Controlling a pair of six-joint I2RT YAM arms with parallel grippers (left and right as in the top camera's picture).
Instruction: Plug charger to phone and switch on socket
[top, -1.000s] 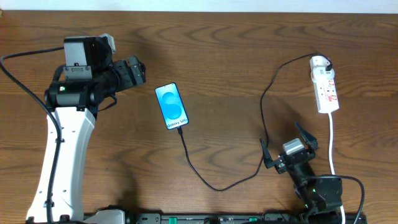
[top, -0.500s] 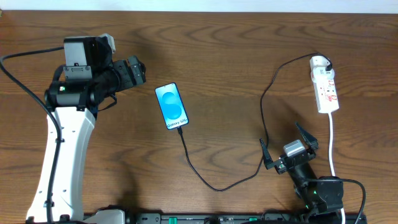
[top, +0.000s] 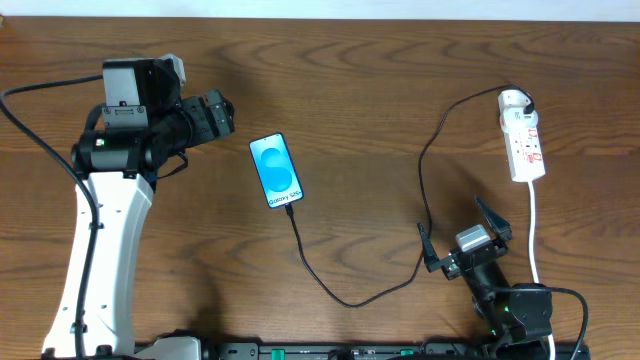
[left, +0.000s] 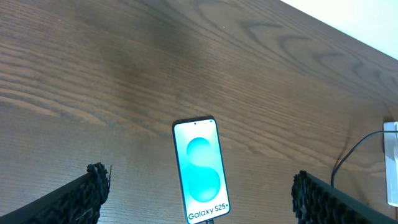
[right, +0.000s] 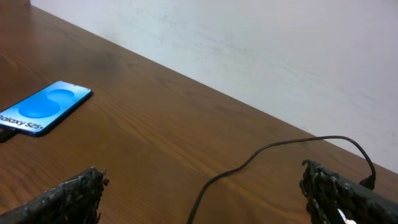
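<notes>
The phone (top: 277, 170) lies flat left of centre, its blue screen lit; it also shows in the left wrist view (left: 200, 169) and the right wrist view (right: 46, 107). The charger (top: 350, 298) runs as a thin black cable from the phone's bottom edge, loops forward, then climbs to its plug at the far end of the white socket (top: 525, 140). My left gripper (top: 228, 113) hangs open just left of the phone. My right gripper (top: 458, 232) stands open beside the cable (right: 273, 152) and holds nothing.
The socket's thick white cord (top: 535, 230) runs down the right side towards the front edge, close to my right arm. A pale wall (right: 249, 37) bounds the table's far edge. Bare wood surrounds the phone.
My right arm has barely moved. The phone, cable, socket and left arm have not moved.
</notes>
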